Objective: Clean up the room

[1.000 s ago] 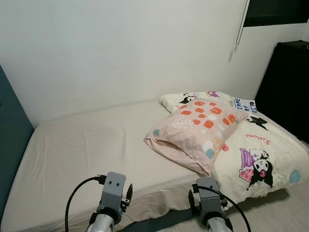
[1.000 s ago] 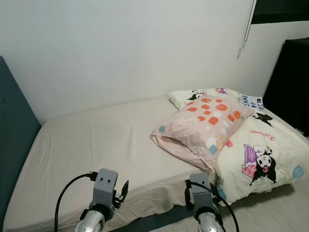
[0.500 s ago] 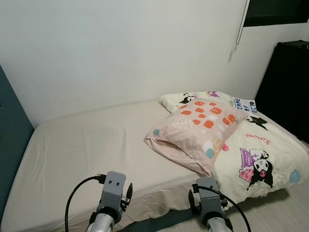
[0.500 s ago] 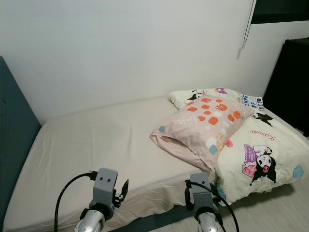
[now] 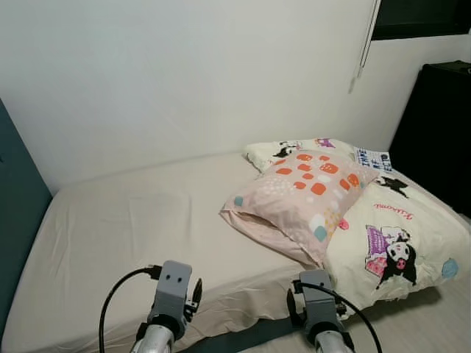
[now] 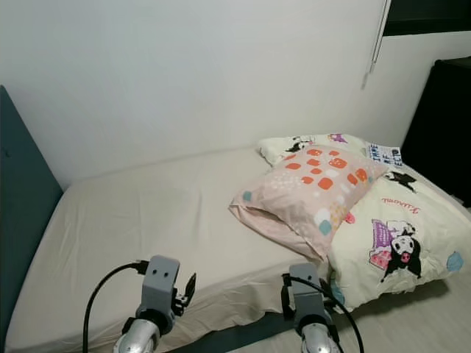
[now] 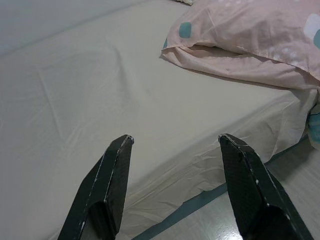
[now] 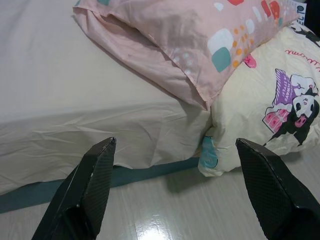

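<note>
A bed (image 5: 125, 220) with a beige fitted sheet lies before me. A pink pillow (image 5: 298, 191) with orange and teal patches rests on its right half, overlapping a cream quilt (image 5: 397, 235) printed with cartoon figures, which is bunched at the right end. My left gripper (image 7: 175, 142) is open above the bed's near edge, nothing between its fingers (image 7: 112, 175). My right gripper (image 8: 175, 145) is open too, held over the bed edge below the pillow (image 8: 200, 35) and beside the quilt (image 8: 260, 110). Both wrists (image 5: 173, 294) are low in the eye views.
A dark teal headboard (image 5: 15, 213) stands at the bed's left end. A black cabinet (image 5: 434, 132) stands at the far right, with a blind cord (image 5: 364, 44) hanging on the white wall beside it. Pale wood floor (image 8: 165, 215) runs along the bed's near side.
</note>
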You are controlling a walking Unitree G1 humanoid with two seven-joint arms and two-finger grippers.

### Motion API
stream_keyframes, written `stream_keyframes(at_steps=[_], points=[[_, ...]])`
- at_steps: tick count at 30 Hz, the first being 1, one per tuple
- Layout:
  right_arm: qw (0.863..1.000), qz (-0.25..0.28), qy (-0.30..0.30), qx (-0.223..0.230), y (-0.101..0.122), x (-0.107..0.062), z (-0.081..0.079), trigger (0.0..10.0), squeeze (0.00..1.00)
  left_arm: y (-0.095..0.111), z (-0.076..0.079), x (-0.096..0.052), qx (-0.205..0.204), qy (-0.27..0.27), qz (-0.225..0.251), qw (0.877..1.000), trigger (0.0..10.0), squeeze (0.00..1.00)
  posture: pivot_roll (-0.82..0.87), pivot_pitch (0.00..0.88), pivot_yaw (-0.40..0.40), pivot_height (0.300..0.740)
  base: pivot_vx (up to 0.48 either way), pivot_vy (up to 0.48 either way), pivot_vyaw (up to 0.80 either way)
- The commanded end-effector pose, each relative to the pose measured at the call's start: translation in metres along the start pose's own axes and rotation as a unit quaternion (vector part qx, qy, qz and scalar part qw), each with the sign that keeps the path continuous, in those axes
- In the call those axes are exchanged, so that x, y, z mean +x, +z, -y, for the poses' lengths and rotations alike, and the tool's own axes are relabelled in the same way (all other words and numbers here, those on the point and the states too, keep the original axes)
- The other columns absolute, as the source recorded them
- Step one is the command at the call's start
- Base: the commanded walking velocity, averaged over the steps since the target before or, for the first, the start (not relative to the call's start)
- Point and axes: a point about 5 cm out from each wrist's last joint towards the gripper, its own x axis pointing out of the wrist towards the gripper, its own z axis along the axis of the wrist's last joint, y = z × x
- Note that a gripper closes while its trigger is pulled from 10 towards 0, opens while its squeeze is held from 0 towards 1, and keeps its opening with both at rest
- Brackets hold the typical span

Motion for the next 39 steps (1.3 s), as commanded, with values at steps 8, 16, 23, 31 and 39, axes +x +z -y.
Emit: stream_keyframes(at_steps=[8,16,23,31,39], points=[[1.0,-0.002,0.005,0.011,-0.003,-0.002,-0.001,10.0,0.0,-0.002,-0.003,-0.002,0.011,-0.001,-0.006,1.0,10.0,0.0,-0.03,0.029,0.02,0.74,0.0,0.0,0.0],[0.999,0.01,0.021,0.04,0.002,-0.002,-0.001,10.0,0.0,-0.002,0.001,0.0,0.01,-0.006,-0.006,1.0,10.0,0.0,-0.03,0.029,0.017,0.74,0.0,0.0,0.0],[1.0,0.003,0.022,0.014,0.001,0.0,-0.002,10.0,0.0,-0.006,0.0,-0.001,0.014,-0.007,-0.012,1.0,10.0,0.0,-0.04,0.016,0.014,0.74,0.0,0.0,0.0],[1.0,0.015,0.017,0.014,0.007,0.003,0.003,10.0,0.0,-0.006,-0.001,0.002,0.027,-0.015,-0.012,0.999,10.0,0.0,-0.05,0.004,0.012,0.74,0.0,0.0,0.0],[0.999,0.032,0.007,0.021,0.012,0.003,0.006,10.0,0.0,0.002,-0.003,0.009,0.024,-0.007,0.003,1.0,10.0,0.0,-0.07,0.007,0.015,0.74,0.0,0.0,0.0]])
